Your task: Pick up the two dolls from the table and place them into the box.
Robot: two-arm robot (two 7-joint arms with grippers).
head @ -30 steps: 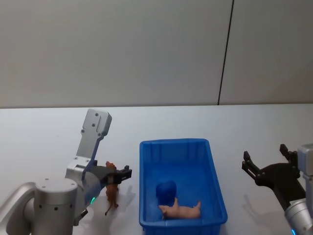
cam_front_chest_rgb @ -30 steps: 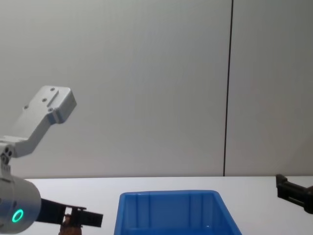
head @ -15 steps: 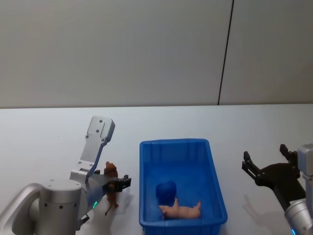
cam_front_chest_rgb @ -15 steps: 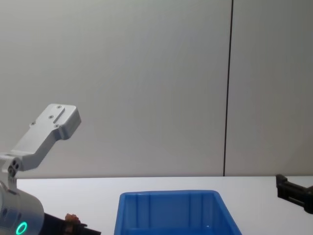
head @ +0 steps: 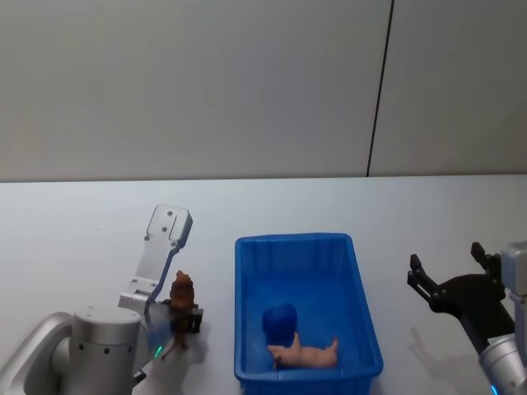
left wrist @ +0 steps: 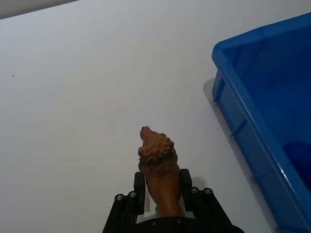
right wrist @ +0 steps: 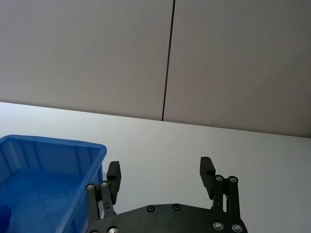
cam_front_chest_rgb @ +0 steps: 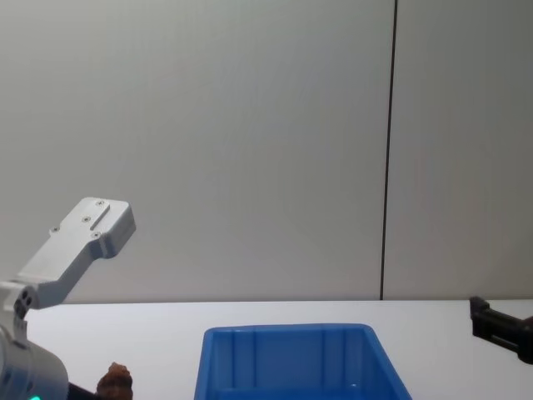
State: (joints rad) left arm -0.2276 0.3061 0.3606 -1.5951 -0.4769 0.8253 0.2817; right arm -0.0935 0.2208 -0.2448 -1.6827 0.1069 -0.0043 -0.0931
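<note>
Brown and lumpy, the little toy doll (left wrist: 156, 167) is squeezed between the black fingers of the left gripper (left wrist: 160, 193), above the plain white table (head: 82, 222), just left of the bright blue plastic box (head: 362, 306). The pale pink doll (head: 306, 354) lies inside the box beside a round blue lump (head: 279, 322). The right gripper (right wrist: 160, 174) waits to the box's right with fingers spread, holding nothing.

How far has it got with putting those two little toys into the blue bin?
About halfway, it seems. The pale pink doll already lies inside the blue box, next to a blue lump. The brown doll is in hand: the left gripper is shut on it, just left of the box. What's left is carrying it over the rim and letting go. The right gripper waits open on the box's right.
</note>
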